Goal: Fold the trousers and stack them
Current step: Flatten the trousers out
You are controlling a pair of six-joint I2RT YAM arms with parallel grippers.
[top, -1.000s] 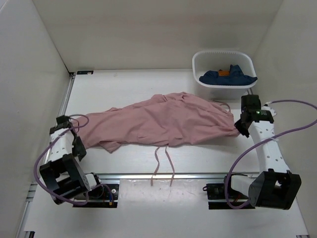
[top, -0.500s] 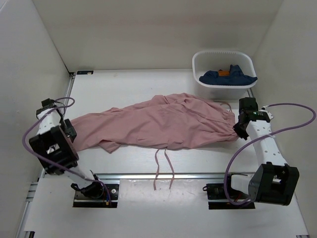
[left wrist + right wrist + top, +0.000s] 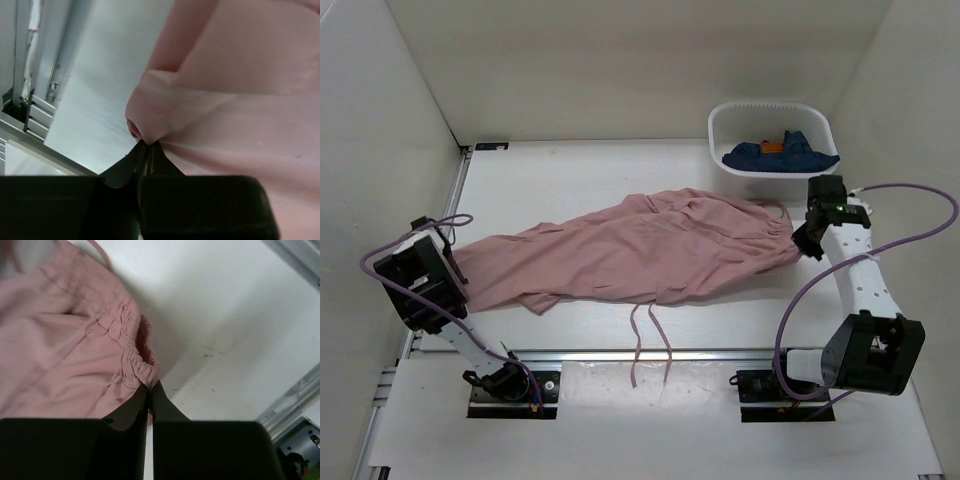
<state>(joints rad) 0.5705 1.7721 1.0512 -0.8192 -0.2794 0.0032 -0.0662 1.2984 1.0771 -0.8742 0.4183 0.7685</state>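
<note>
Pinching a small fold of the leg end (image 3: 150, 112), the left gripper (image 3: 146, 146) has its jaws closed tight on the trousers (image 3: 630, 250), and cloth bunches just beyond the fingertips. To do this stretch well, both arms should lift and pull apart evenly, so the thin fabric goes taut without slipping from either pinch. The left hold looks shallow, so a gentle pull seems wise. Between the 2 grippers the trousers lie spread on the table (image 3: 580, 180), dusty pink and wrinkled, with 2 drawstrings (image 3: 639, 335) trailing toward the arm bases. At the other end, the right gripper (image 3: 150, 386) is clamped on the gathered elastic waistband (image 3: 135, 360), which puckers directly beyond its fingertips.
</note>
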